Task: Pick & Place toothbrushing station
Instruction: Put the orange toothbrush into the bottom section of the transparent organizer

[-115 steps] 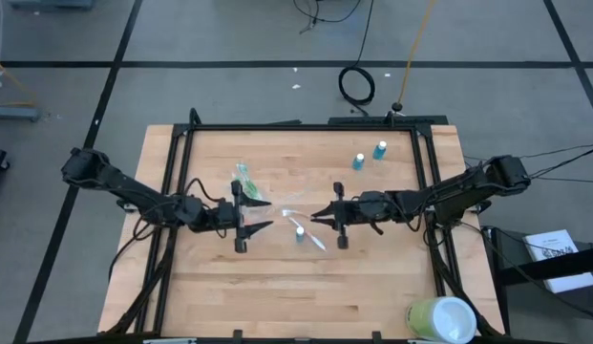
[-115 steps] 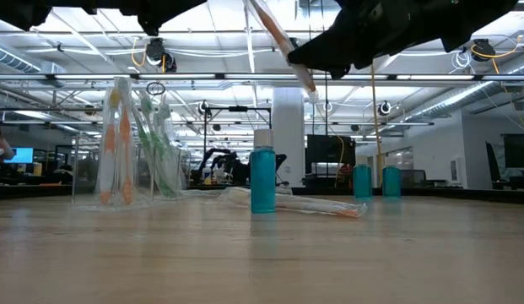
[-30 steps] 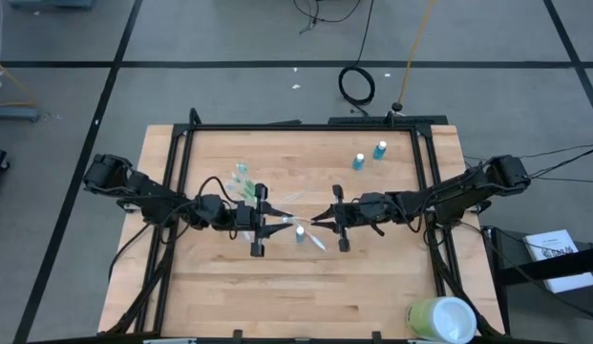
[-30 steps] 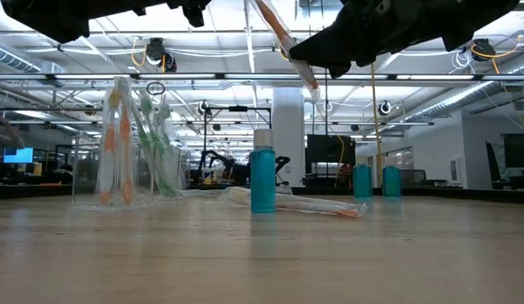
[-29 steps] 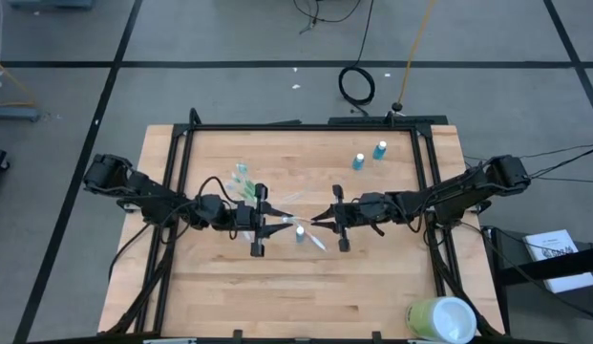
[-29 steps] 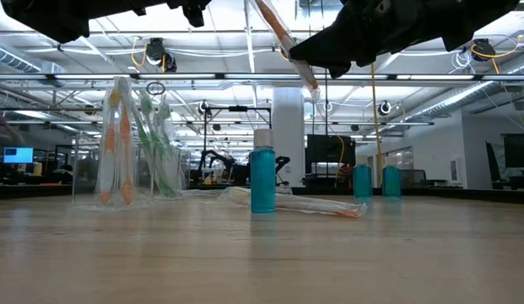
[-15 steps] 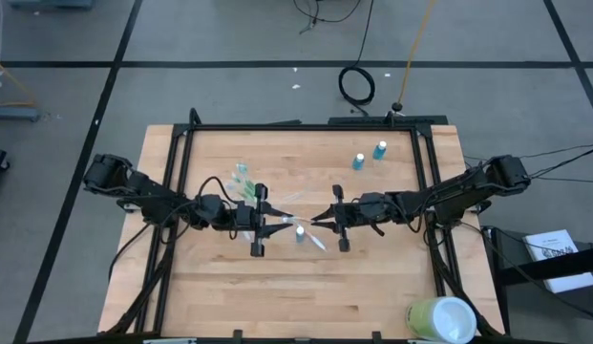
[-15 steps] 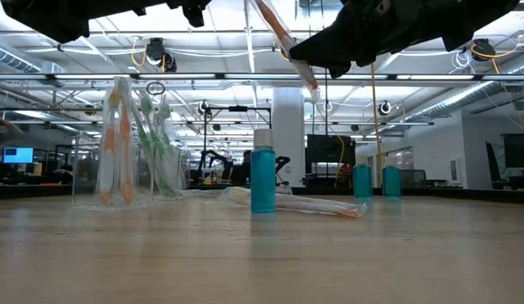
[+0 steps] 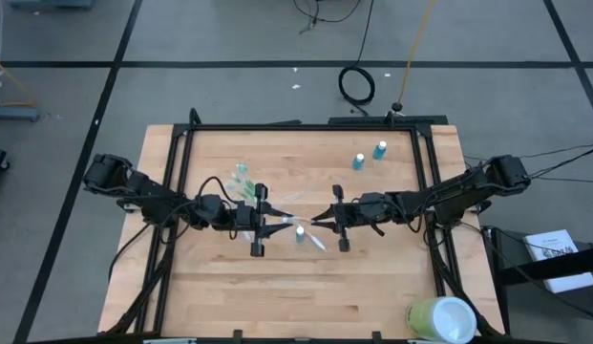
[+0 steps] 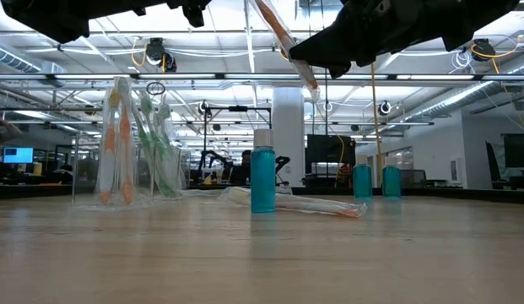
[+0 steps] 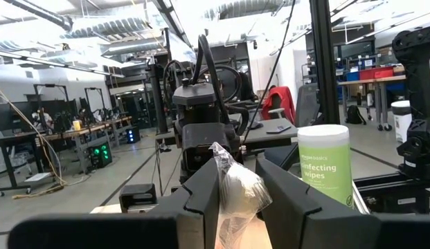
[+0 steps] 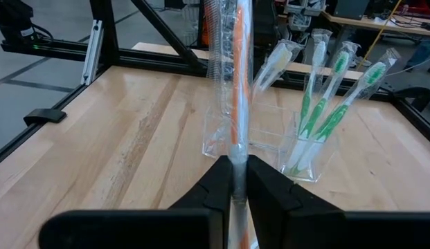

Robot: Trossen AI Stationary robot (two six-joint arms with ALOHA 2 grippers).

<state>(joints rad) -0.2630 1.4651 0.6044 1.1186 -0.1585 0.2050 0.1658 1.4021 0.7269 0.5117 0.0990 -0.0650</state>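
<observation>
A toothbrush [image 9: 294,216] in clear wrap, white and orange, hangs above the table's middle between my two grippers. My right gripper [image 9: 316,218] is shut on its lower end and my left gripper [image 9: 273,220] on its upper, head end. In the low view it slants up [image 10: 283,38] out of the picture. The small clear cup [image 9: 243,182] stands on its base behind my left gripper, with several green and orange toothbrushes [image 12: 318,111] upright in it. One blue tube [image 10: 262,181] stands below the grippers. Beside it a wrapped toothbrush [image 10: 321,205] lies flat. My left gripper has the toothbrush's wrapped head end [image 11: 235,190] between its two fingers, coming from the table's left and tipped a little upward. The wrap bulges out past the fingers. My right gripper pinches the wrapped handle [image 12: 235,155] between its two fingers, roughly level, from the table's right. The toothbrush rises away from the fingers, clear of the table.
Two more blue tubes [image 9: 358,161] [image 9: 379,150] stand at the far right of the table. A large pale green-and-white canister [image 9: 441,320] sits at the near right corner. A black frame [image 9: 306,125] runs around the table's edges.
</observation>
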